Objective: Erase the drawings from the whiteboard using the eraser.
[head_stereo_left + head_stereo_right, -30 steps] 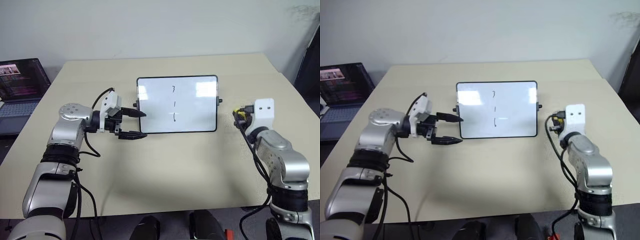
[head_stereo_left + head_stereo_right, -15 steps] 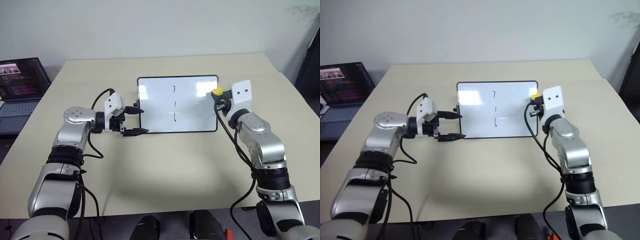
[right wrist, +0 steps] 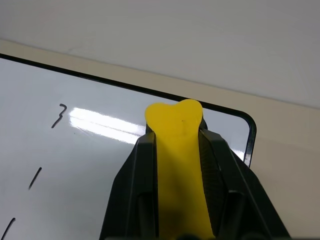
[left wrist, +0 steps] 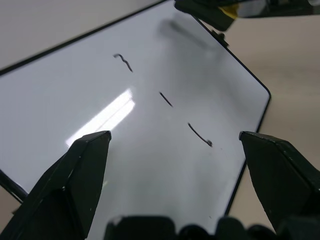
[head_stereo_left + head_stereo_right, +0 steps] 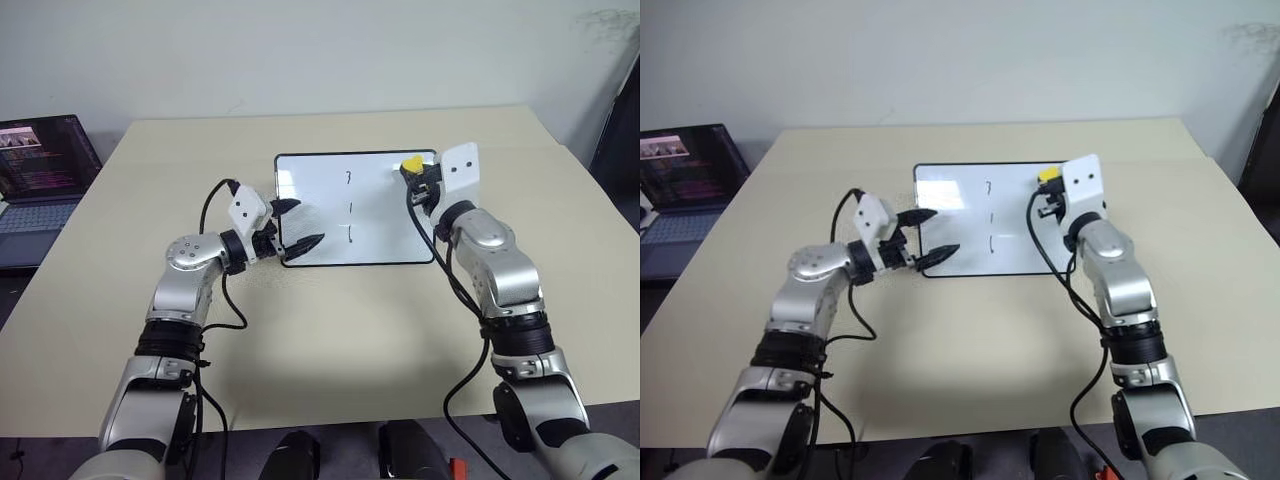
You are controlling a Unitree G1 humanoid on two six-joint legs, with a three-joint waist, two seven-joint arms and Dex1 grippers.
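Observation:
The whiteboard (image 5: 385, 215) stands upright on the beige table, black-framed and glossy. The drawings (image 5: 348, 208) are three thin dark strokes in a column near its middle, also seen in the left wrist view (image 4: 165, 99). My left gripper (image 5: 302, 224) stands open at the board's left edge, its fingers (image 4: 75, 175) spread wide and pointing across the board with nothing between them. My right gripper (image 5: 412, 172) is shut on the yellow eraser (image 3: 177, 145), which sits at the board's upper right corner, to the right of the strokes.
A laptop (image 5: 40, 180) with a lit screen stands off the table's left side. A dark object (image 5: 620, 130) rises past the table's right edge. Bare tabletop (image 5: 340, 330) stretches in front of the board.
My right gripper has carried the eraser left and up, from beside the board's right edge to its upper right corner. My left gripper has swung right, onto the board's left edge.

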